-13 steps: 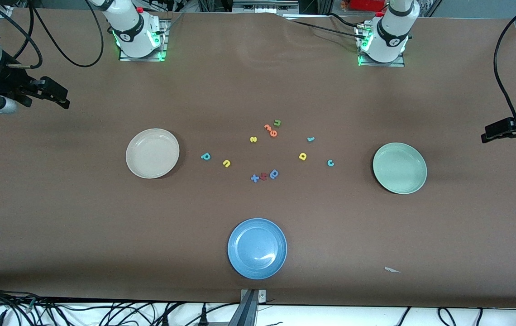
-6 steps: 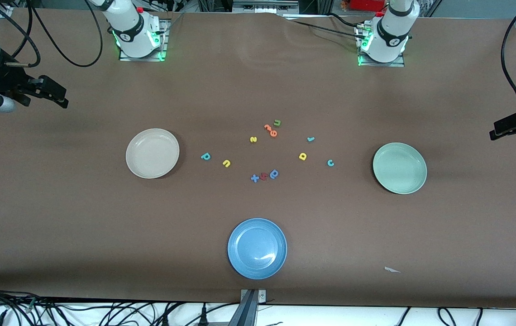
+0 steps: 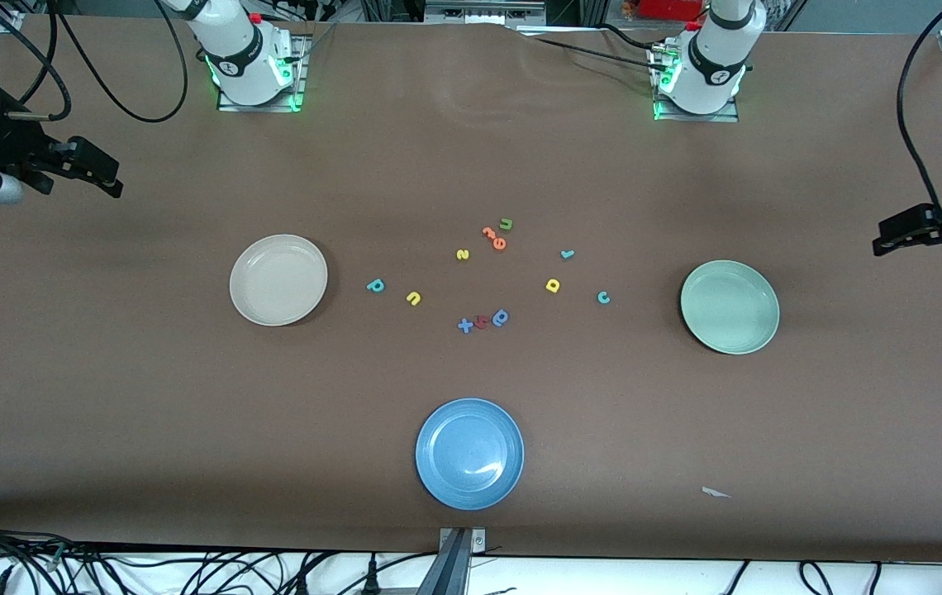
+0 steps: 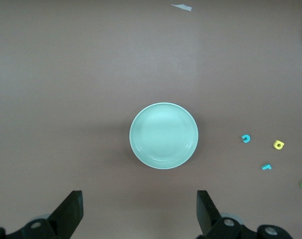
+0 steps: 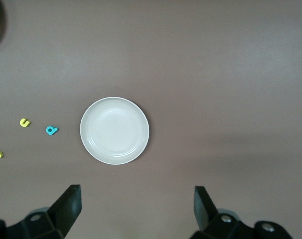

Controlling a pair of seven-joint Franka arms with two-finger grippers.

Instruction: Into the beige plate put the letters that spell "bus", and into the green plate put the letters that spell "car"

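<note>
Nothing plated yet. Both sets of fingers wide open, empty: right gripper (image 3: pixel 103 175) high near beige plate (image 3: pixel 278 280), left gripper (image 3: pixel 901 235) high near green plate (image 3: pixel 730 307). Best started with teal b (image 3: pixel 375 286) just beside beige plate, teal c (image 3: pixel 603 297) nearest green plate; straight descent, avoiding neighbours. No legible brands or labels.

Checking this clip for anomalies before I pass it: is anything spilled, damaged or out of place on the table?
Only a small white scrap lying on the table, nearer the front camera than the green plate. It matches no letter or plate. Nothing is spilled or damaged.
</note>
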